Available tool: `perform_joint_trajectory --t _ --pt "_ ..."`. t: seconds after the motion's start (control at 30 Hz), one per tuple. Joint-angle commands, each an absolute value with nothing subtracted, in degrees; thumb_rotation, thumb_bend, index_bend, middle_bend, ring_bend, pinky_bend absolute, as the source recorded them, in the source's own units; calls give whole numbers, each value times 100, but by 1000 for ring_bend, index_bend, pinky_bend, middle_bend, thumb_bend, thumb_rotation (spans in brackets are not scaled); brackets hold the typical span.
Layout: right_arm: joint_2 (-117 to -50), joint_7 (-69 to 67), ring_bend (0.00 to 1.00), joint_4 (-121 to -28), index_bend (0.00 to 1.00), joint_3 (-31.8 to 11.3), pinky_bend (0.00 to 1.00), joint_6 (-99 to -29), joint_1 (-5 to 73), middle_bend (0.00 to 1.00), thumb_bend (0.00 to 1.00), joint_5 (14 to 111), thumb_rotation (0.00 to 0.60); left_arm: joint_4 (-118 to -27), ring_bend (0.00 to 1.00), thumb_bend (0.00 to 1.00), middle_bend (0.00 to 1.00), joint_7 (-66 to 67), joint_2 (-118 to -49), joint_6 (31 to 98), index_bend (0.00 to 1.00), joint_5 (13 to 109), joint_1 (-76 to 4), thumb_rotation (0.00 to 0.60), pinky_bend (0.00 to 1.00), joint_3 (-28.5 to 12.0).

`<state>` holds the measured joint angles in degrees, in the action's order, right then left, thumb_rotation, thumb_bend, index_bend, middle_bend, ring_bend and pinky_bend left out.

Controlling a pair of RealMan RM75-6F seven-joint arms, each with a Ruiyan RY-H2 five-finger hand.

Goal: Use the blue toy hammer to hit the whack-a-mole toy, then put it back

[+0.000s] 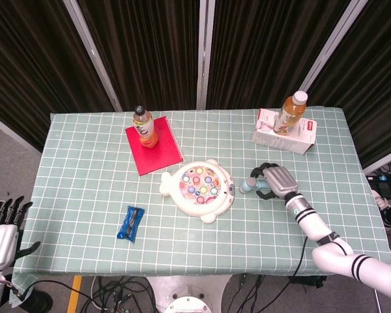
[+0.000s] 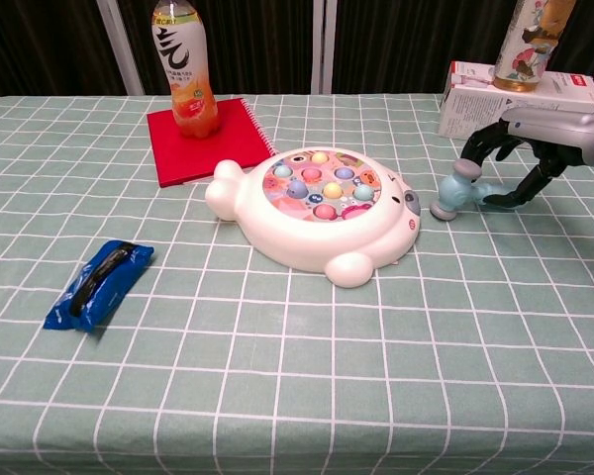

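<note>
stage: grasp | right hand (image 2: 523, 148) fingers (image 2: 475, 146) curled over blue toy hammer (image 2: 463, 190), grip not confirmed | whack-a-mole toy (image 2: 322, 206) left of fingers, unhit | left: lift, strike, return

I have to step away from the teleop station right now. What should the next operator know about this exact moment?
Right hand: arched over the blue toy hammer's handle, fingers around it, grip not confirmed; hammer lies on the table.
Left hand: open, off the table's near-left corner.
Whack-a-mole toy: mid-table, just left of the hammer.
Done: nothing struck.
Left: grip, lift, hit the toy, put the hammer back.
</note>
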<state>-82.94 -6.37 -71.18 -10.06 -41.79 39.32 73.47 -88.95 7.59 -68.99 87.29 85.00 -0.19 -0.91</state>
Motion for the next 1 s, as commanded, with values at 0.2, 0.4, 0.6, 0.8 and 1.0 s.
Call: perform_joint_trajectory --t 0.2,0.4,0.6,0.8,1.0 --pt "-8529 -747 230 -6789 421 -953 286 -4136 4024 407 273 7332 600 -8844 0 34 63 715 -6925 8749 148 8503 1 600 0 -78" --pt "-8631 -852 250 -6640 433 -918 322 -4165 4039 424 286 7356 600 -8840 0 34 63 713 -6920 8769 148 8494 25 600 0 -67" --pt "-8699 -951 264 -6548 442 -877 347 -4202 4057 432 295 7429 600 -8865 0 34 63 738 -6899 8746 148 8486 11 600 0 -75" --pt "-8747 -1036 281 -6474 454 -873 374 -4258 4077 441 300 7474 600 -8864 0 34 63 735 -6892 8744 148 8472 11 600 0 -81" --pt "-8783 -1044 292 -6424 465 -859 385 -4251 4101 448 302 7467 600 -8842 0 34 62 717 -6903 8730 148 8454 14 600 0 -79"
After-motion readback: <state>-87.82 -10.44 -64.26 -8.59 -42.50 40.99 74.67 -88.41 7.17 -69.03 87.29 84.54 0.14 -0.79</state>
